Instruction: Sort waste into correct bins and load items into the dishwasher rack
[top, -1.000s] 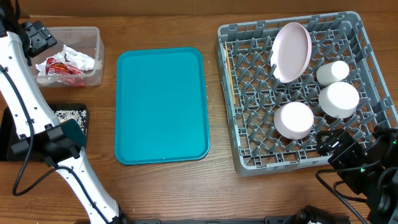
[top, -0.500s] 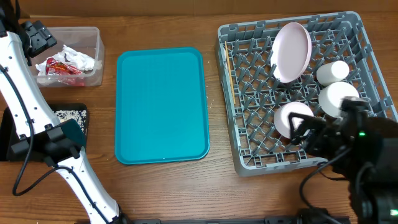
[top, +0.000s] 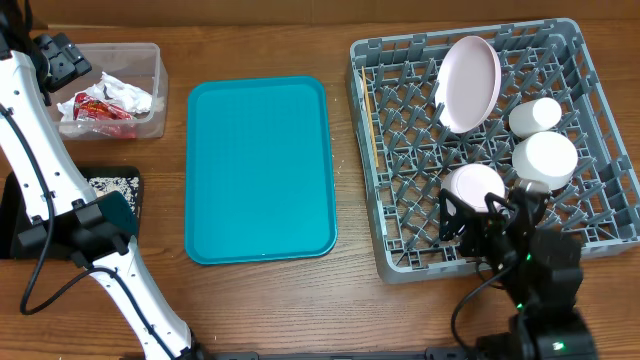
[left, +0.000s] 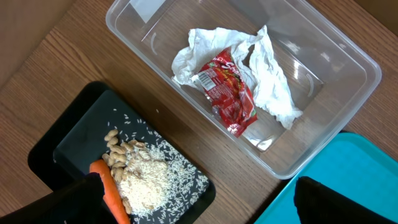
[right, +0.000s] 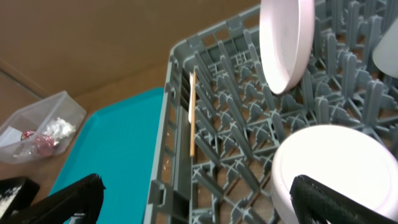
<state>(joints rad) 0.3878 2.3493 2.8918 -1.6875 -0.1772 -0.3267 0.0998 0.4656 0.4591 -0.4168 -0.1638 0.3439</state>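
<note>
The grey dishwasher rack (top: 600, 60) holds a tilted plate (top: 470, 82), a cup (top: 535, 115), two white bowls (top: 545, 160) (top: 472, 182) and a thin wooden stick (right: 192, 112) along its left wall. My right gripper (top: 488, 212) hangs open and empty over the rack's front, partly covering the nearer bowl (right: 336, 168). The clear tub (left: 348, 56) contains a red wrapper (left: 230, 93) and a white napkin (left: 273, 81). On the black tray (left: 81, 137) lie grainy scraps (left: 149, 186) and a carrot (left: 115, 196). My left gripper (left: 205, 211) is open above both bins, holding nothing.
A large flat teal tray (top: 260, 170) lies between the bins and the rack, with nothing on it. The left arm's white links (top: 40, 150) cross over the black tray (top: 128, 185) in the overhead view. Bare wooden table runs along the front.
My right arm has swung left from the table's front right corner to above the rack's front, beside the nearer bowl. The left arm and all objects have stayed put.
</note>
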